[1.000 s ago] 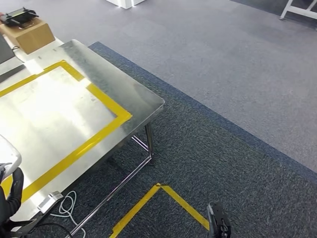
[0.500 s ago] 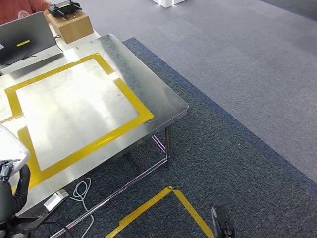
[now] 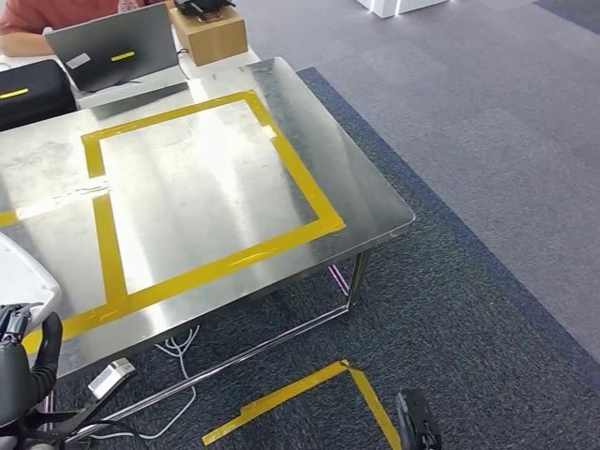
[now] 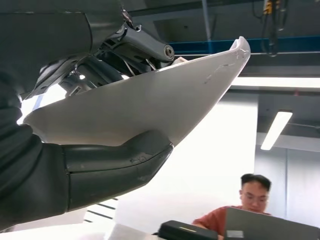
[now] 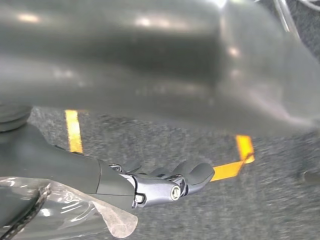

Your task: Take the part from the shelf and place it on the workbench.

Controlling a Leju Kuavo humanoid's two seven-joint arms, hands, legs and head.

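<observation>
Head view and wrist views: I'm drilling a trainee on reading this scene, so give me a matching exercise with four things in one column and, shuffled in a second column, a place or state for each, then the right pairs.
Things
1. white part
2. yellow tape rectangle
3. right hand
4. laptop

Places or states
A. hangs low over the dark carpet, holding nothing
B. stands open at the workbench's far edge, in front of a person
C. gripped by the left hand
D. stuck flat on the steel workbench top

Pairs: 1-C, 2-D, 3-A, 4-B
</observation>
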